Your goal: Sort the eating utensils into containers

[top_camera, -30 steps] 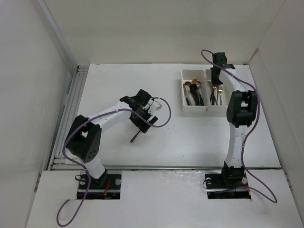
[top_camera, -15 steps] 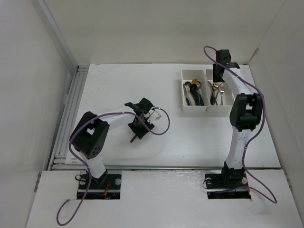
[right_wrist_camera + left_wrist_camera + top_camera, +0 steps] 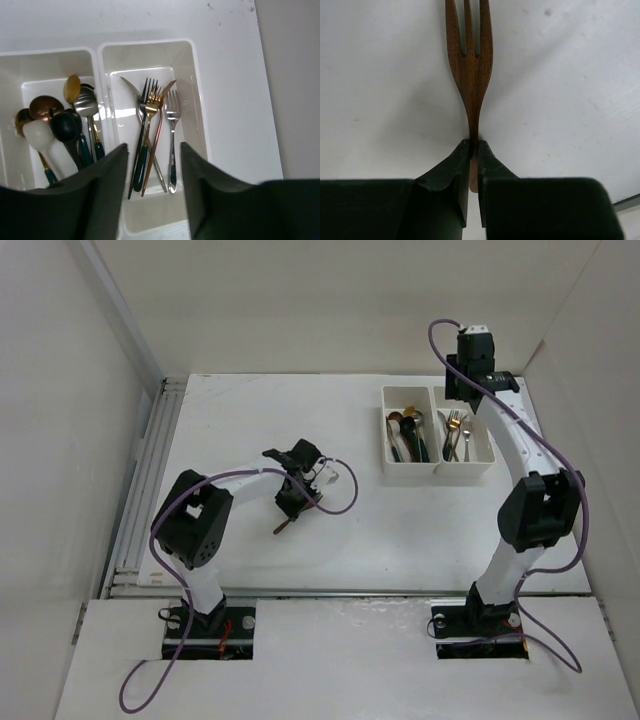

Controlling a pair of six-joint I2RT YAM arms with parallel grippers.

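A wood-brown fork (image 3: 470,65) lies on the white table, prongs pointing away from my left gripper (image 3: 474,145), which is shut on its handle end. In the top view that fork (image 3: 282,527) sticks out below the left gripper (image 3: 291,505) at centre-left. Two joined white containers (image 3: 436,472) stand at the back right. The left bin (image 3: 10,100) holds several spoons (image 3: 60,130); the right bin (image 3: 197,95) holds several forks (image 3: 152,125). My right gripper (image 3: 152,150) hangs open and empty above the fork bin, and it appears high over the containers' far end as the right gripper (image 3: 468,365).
White walls enclose the table on the left, back and right. A metal rail (image 3: 150,480) runs along the table's left edge. A purple cable (image 3: 335,495) loops beside the left wrist.
My left gripper has come down and shut on the brown fork's handle. My right gripper opened, left a copper fork in the right bin, and lifted up and back.
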